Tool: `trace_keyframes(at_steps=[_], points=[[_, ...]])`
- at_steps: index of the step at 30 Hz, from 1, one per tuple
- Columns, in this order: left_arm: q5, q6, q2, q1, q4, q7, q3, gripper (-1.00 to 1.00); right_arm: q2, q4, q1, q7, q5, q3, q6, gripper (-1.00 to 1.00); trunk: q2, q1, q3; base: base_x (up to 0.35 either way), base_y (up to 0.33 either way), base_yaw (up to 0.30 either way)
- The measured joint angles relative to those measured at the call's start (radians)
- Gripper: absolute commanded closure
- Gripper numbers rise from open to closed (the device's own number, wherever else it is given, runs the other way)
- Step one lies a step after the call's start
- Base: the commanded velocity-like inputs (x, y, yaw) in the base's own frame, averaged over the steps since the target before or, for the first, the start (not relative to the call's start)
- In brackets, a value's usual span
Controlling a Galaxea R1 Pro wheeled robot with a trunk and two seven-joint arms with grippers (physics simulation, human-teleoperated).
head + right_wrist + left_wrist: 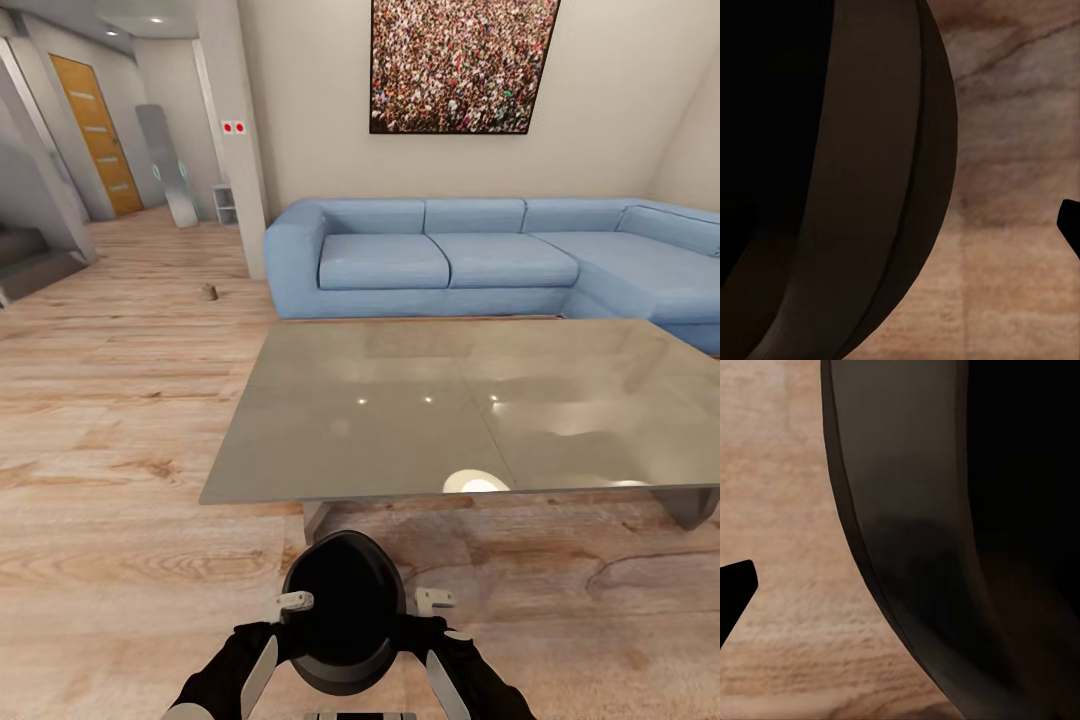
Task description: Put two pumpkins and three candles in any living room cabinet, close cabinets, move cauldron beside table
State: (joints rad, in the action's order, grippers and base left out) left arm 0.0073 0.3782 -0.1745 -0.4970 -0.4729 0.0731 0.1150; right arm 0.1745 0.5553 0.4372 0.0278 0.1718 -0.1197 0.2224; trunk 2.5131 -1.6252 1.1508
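The cauldron (343,610), rigid, bulky and probably heavy, sits pinched at its rim between left hand (292,601) and right hand (436,600), both clenched on it near the table (400,420).

a home living room: a blue corner sofa (500,255) against a cream wall, a large framed picture (460,62) above it, a low grey table (450,410) on wood flooring (110,420).

Head view: high on the robot, angled forward and down across the cauldron (343,610), the grey table (450,410) and the blue sofa (480,255) beyond. Left and right wrist views: pressed very close against the cauldron's dark wall, facing floorboards (780,495). Shared by all three: cauldron and wooden floor.
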Motion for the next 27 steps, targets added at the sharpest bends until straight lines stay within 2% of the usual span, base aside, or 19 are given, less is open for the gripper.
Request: trace_keyframes(at_steps=[4,20,27], points=[[0.0,0.001,0.0,0.0,0.0,0.0,0.001,-1.0,0.0,0.0,0.0,0.0,0.0,0.0,0.0,-1.0,0.0,0.0,0.0,0.0,0.0,0.0],[0.0,0.013,0.0,0.0,0.0,0.002,0.002,-1.0,0.0,0.0,0.0,0.0,0.0,0.0,0.0,-1.0,-0.004,0.007,-0.062,0.0,0.0,0.0],[0.0,0.015,0.0,0.0,-0.001,0.003,0.001,-1.0,0.0,0.001,0.0,-0.002,-0.001,0.002,0.008,-1.0,-0.005,0.01,-0.089,-0.127,0.064,0.0]])
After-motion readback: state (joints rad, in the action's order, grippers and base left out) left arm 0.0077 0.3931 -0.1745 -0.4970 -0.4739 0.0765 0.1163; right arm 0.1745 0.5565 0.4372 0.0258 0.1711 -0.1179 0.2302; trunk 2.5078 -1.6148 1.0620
